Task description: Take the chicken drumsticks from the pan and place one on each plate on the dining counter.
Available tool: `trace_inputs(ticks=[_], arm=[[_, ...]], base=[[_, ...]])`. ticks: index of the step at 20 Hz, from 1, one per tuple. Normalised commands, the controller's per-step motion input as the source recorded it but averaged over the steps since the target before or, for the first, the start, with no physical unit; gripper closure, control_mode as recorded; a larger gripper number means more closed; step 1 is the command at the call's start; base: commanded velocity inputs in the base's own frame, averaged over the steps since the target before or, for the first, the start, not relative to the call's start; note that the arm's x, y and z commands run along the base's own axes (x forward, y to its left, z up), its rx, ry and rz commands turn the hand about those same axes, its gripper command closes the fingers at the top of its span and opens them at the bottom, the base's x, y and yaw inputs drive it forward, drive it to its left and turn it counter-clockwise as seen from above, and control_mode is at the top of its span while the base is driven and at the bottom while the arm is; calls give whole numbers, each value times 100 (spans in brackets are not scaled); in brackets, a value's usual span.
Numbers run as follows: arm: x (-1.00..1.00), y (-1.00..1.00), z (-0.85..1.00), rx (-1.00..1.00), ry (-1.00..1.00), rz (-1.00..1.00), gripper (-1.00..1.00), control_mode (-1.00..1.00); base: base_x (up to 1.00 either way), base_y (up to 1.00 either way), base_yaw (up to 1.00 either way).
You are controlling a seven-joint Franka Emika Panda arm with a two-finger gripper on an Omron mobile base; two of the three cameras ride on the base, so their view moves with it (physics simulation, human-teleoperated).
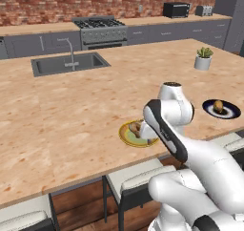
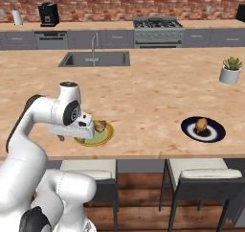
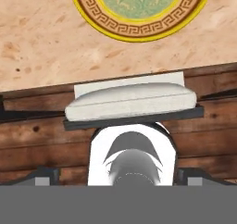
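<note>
Right base view: I see a drumstick point(image 2: 100, 126) on the green plate point(image 2: 106, 135) at the table's point(image 2: 143, 92) near edge, another on the dark plate point(image 2: 216, 132). My tool point(image 2: 72, 137) is spread, empty; lifting carelessly could clip the plate.

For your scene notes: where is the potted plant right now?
In the right base view, the potted plant stands on the dining counter at far right, beyond the dark plate holding a drumstick.
</note>
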Motion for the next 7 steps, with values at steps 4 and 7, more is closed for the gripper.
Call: trace_inputs(ticks=[4,7], arm=[[-72,-1,12,-6,-28,-2,-100,-100],[-50,0,3,-9,-28,-3,-100,-100]], base=[[0,0,0],[0,0,0]])
